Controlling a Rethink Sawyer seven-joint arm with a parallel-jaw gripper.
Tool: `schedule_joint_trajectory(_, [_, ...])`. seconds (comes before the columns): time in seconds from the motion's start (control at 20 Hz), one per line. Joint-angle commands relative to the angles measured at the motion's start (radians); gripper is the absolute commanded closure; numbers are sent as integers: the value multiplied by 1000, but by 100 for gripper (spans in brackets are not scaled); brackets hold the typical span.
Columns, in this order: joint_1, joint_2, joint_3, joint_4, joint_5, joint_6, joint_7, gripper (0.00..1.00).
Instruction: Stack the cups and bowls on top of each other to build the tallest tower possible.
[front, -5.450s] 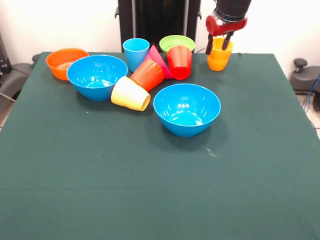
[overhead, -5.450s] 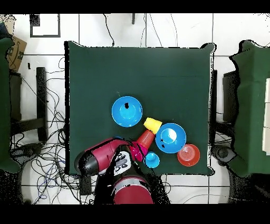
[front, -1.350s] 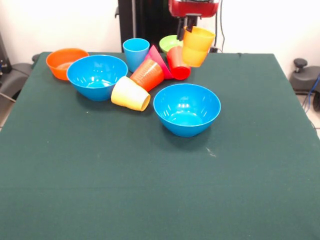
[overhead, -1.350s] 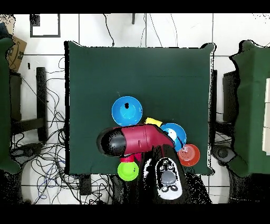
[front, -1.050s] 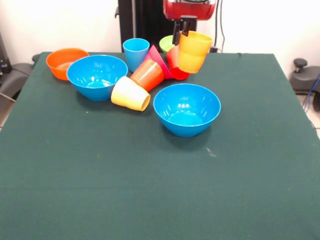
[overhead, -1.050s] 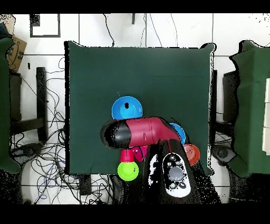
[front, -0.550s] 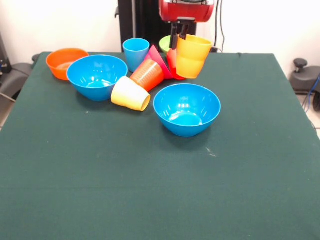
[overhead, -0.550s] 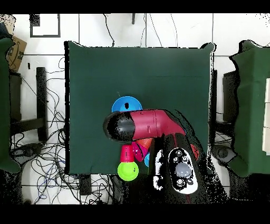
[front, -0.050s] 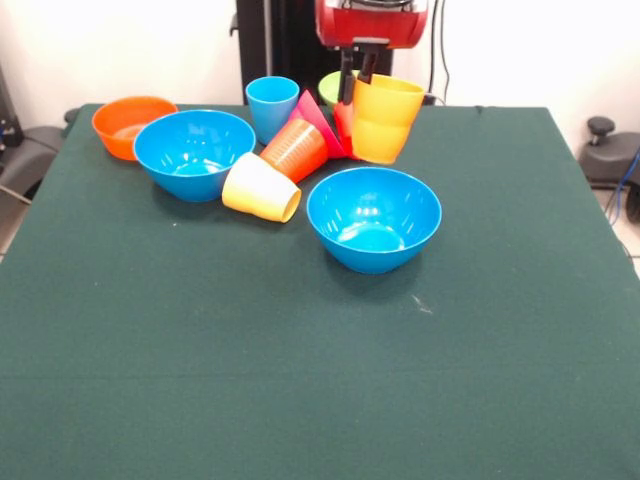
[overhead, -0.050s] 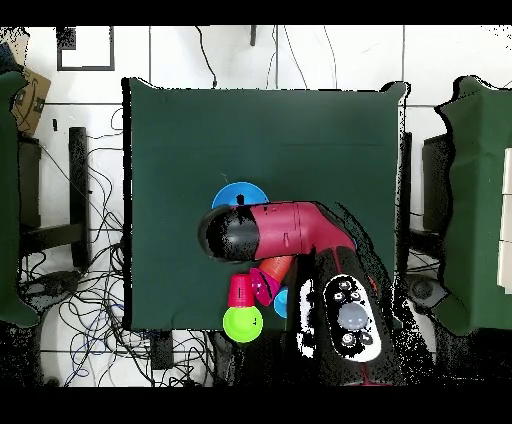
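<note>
My gripper (front, -0.050s: 357, 78) hangs at the far middle of the table, shut on the rim of a yellow-orange cup (front, -0.050s: 382, 120). That cup hangs upright in the air, just behind a large blue bowl (front, -0.050s: 373, 218). A red cup (front, -0.050s: 342, 113) peeks out behind it. A second blue bowl (front, -0.050s: 194, 152), an orange bowl (front, -0.050s: 130, 124), a light blue cup (front, -0.050s: 272, 106), a tipped pink-red bowl (front, -0.050s: 316, 120) and a lime-green bowl (front, -0.050s: 334, 87) crowd the far left. An orange cup (front, -0.050s: 295, 150) and a pale yellow cup (front, -0.050s: 261, 188) lie on their sides. No tower stands.
In the overhead view the red arm (overhead, -0.050s: 280, 233) covers most of the pile. Only part of a blue bowl (overhead, -0.050s: 238, 191), the lime-green bowl (overhead, -0.050s: 243, 322) and the red cup (overhead, -0.050s: 240, 291) show. The green cloth (front, -0.050s: 300, 380) covers the table.
The yellow-orange cup was lifted from the far right of the table and carried left and toward the nearer blue bowl. Over the last half second it barely moved.
</note>
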Motion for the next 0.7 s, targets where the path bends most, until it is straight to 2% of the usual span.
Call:
schedule_joint_trajectory(0.05, [-10, 78, 77, -67, -53, 68, -89, 100])
schedule_joint_trajectory(0.25, [-18, 118, 90, -80, -42, 92, -104, 100])
schedule_joint_trajectory(0.7, [-24, 182, 79, -86, -74, 31, -97, 100])
